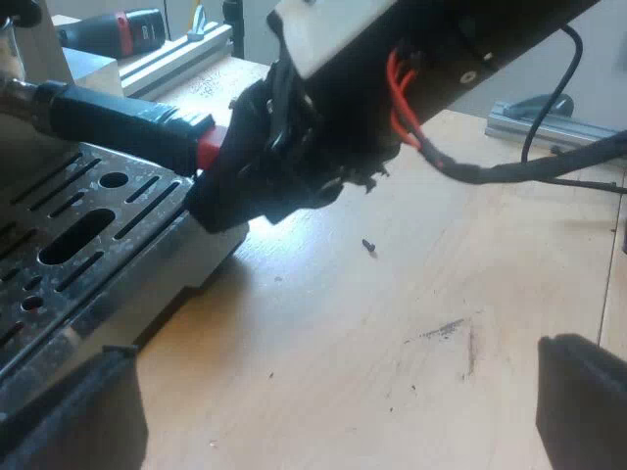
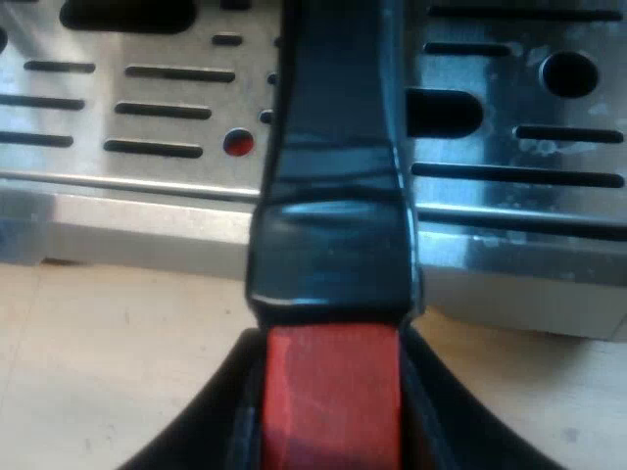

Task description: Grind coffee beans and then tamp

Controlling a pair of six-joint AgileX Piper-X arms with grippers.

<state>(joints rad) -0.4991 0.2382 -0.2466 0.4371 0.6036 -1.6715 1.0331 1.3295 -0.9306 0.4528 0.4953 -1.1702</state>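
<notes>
The right gripper (image 2: 333, 416) is closed on the red end (image 2: 331, 377) of the holder's handle (image 2: 333, 196). Its two black fingers (image 2: 220, 421) are pressed against either side of the red part, with no gap to be seen. The dark stretch of the handle is seen running away from the grip, out over the slotted metal drip tray (image 2: 78, 88) of the espresso machine (image 2: 509, 284). The red end itself is held just past the tray's front edge, above the wooden table (image 2: 98, 343). A small red spot is visible in one round hole of the tray.

From the left wrist, the same grip is seen farther off. The right gripper (image 1: 223, 162) is wrapped around the red end (image 1: 208, 152) at the front of the drip tray (image 1: 147, 196), and the dark handle (image 1: 118, 117) is stretched above the tray towards the machine. The holder's metal head cannot be made out clearly.

The left gripper (image 1: 333, 401) is held wide open with nothing between its fingers (image 1: 583, 401). It hangs over bare table (image 1: 411, 294), near the tray's front and well apart from the handle. A small dark speck (image 1: 369, 246) and a dark smear (image 1: 453, 329) are seen on the wood. Far beyond the machine, a black and red object (image 1: 122, 29) and a metal rail (image 1: 186, 49) are seen lying.
</notes>
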